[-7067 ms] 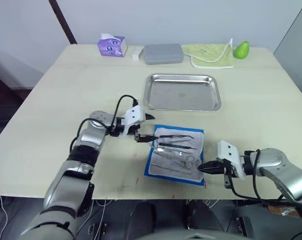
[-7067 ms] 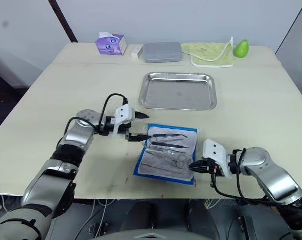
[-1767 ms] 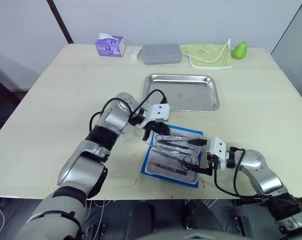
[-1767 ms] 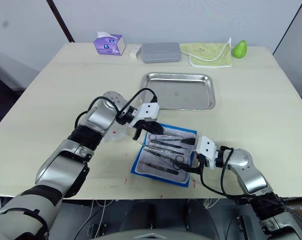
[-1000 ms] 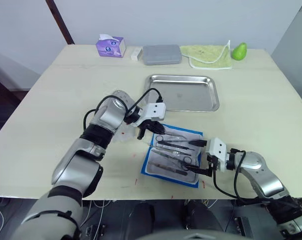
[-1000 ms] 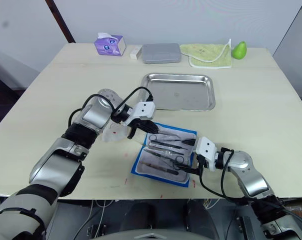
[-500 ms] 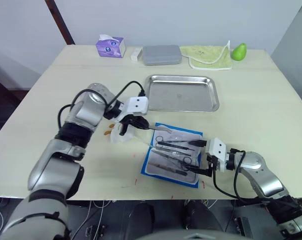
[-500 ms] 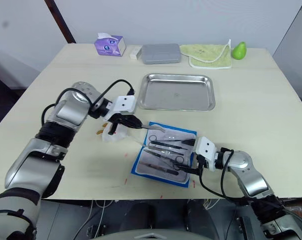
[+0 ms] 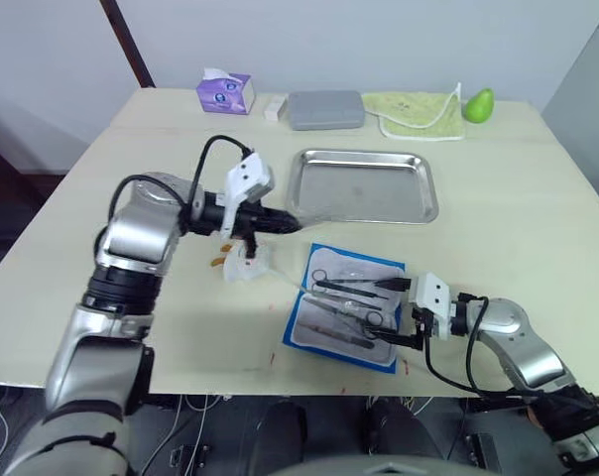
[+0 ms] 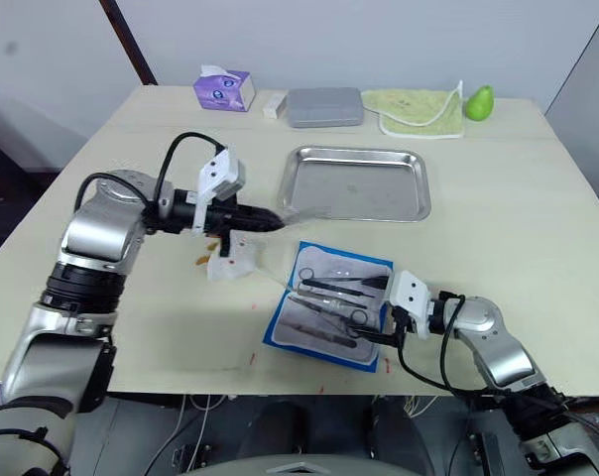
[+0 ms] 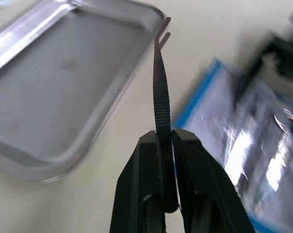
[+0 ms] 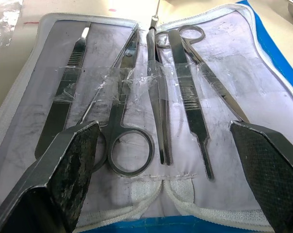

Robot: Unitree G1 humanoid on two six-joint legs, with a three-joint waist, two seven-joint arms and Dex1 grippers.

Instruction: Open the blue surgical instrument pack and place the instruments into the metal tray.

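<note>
The left arm is being held bent across the tabletop (image 9: 101, 169), its forearm reaching rightward. The left end effector (image 11: 167, 141) is being kept clamped on a pair of tweezers (image 11: 162, 82), whose curved tips are hanging over the near left corner of the metal tray (image 9: 361, 185). Nearer, the opened blue surgical instrument pack (image 9: 347, 306) is lying flat with the remaining instruments (image 12: 137, 92) taped inside. At its right edge, the right end effector (image 12: 166, 160) is being held wide open, low and gripping nothing.
</note>
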